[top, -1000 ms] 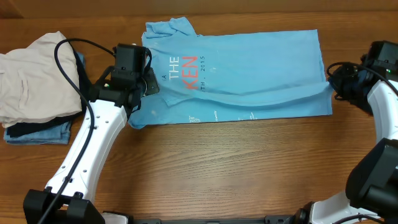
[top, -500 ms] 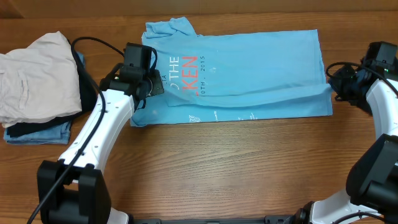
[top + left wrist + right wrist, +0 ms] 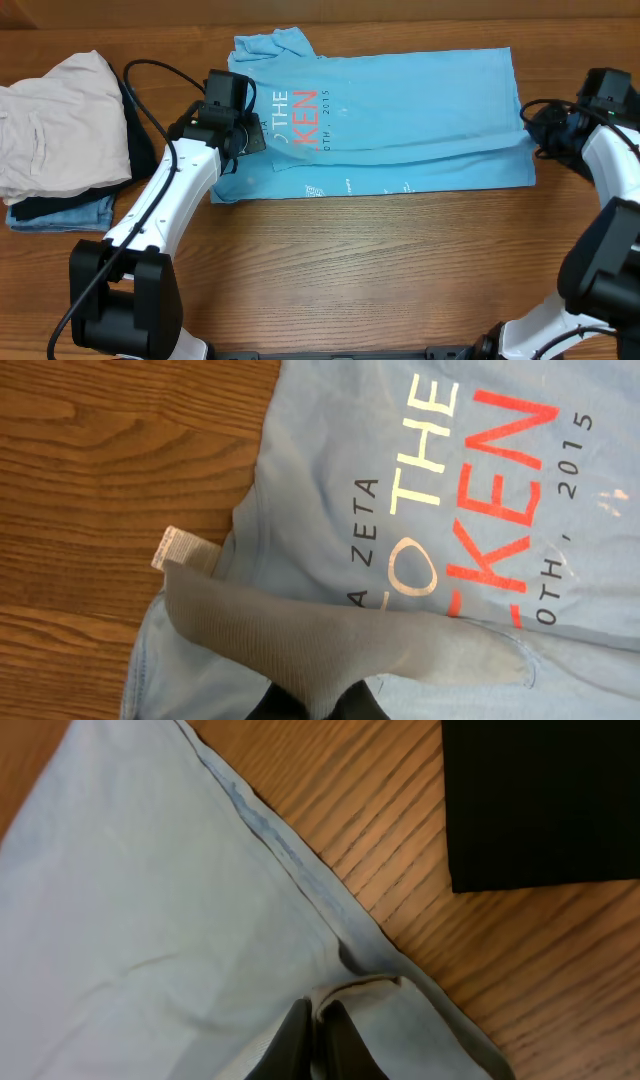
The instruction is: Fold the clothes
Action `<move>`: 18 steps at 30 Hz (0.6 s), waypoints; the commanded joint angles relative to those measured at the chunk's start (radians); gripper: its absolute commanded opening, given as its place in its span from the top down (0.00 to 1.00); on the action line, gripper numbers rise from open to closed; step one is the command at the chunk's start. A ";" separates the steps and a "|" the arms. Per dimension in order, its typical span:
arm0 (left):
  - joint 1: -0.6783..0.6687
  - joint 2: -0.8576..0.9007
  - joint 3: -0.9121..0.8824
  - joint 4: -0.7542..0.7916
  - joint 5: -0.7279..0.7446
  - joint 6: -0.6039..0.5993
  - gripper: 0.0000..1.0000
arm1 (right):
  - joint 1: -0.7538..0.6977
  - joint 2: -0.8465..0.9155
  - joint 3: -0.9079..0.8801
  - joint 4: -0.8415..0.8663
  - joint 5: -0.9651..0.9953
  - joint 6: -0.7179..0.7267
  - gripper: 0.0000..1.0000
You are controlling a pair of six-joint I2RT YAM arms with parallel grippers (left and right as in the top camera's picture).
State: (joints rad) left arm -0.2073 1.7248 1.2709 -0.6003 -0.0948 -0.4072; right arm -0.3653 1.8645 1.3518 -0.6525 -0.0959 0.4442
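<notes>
- Table (image 3: 330, 270): a smooth, flat brown board with a wood grain. The T-shirt is borne on its far half, between the two arms.
- T-shirt (image 3: 420, 110): a soft sky-blue knit, spread lengthwise with the collar to the left. White and red-orange lettering is printed on the chest. A shallow ridge is raised along the near long edge. The fold would probably be skewed by unequal pulls from the two ends.
- Cream garment (image 3: 50, 120): a crumpled heap at the left edge, which might be snagged by the left arm's cable.
- Left gripper (image 3: 320, 705): pressed together on a raised flap of shirt, whose duller inner face is shown. If only one layer is pinched, the lower one may be left behind.
- Right gripper (image 3: 315, 1040): pinched on the stitched hem corner. The bite is thin, so slipping is the likely risk.
- Label (image 3: 180, 550): a small white woven tab at the shirt's edge, beside the flap.
</notes>
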 commanded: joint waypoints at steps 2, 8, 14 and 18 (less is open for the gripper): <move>0.003 0.014 0.023 0.008 -0.016 0.026 0.96 | 0.008 0.061 -0.005 0.049 0.016 -0.003 0.95; 0.003 0.014 0.023 0.020 -0.016 0.026 0.96 | 0.020 0.107 -0.005 0.126 0.012 -0.003 0.88; 0.003 0.014 0.023 0.019 -0.015 0.026 0.96 | 0.025 0.109 -0.005 0.171 0.005 -0.003 0.67; 0.003 0.014 0.023 0.018 -0.016 0.026 0.96 | 0.025 0.109 -0.005 0.220 -0.018 -0.003 0.35</move>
State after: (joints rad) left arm -0.2073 1.7248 1.2709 -0.5858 -0.0948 -0.4072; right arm -0.3450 1.9640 1.3479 -0.4667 -0.0967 0.4454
